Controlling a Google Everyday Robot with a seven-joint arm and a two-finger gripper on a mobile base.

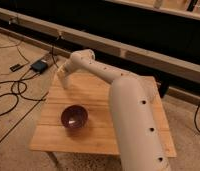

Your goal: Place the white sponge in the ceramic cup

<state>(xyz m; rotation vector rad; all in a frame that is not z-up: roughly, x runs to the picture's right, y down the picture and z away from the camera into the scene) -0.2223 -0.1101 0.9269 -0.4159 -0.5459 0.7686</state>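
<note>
Claw over table's far-left corner; sponge, cup hidden.

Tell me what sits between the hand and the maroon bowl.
In the camera view, only bare wooden tabletop lies between the hand, at the table's far left edge, and the maroon bowl nearer the front.

Arm was a fat off-white tube, small dark holes along it, rounded elbow; pale gripper over table's far-left corner.

Gripper above table's far-left corner
</note>
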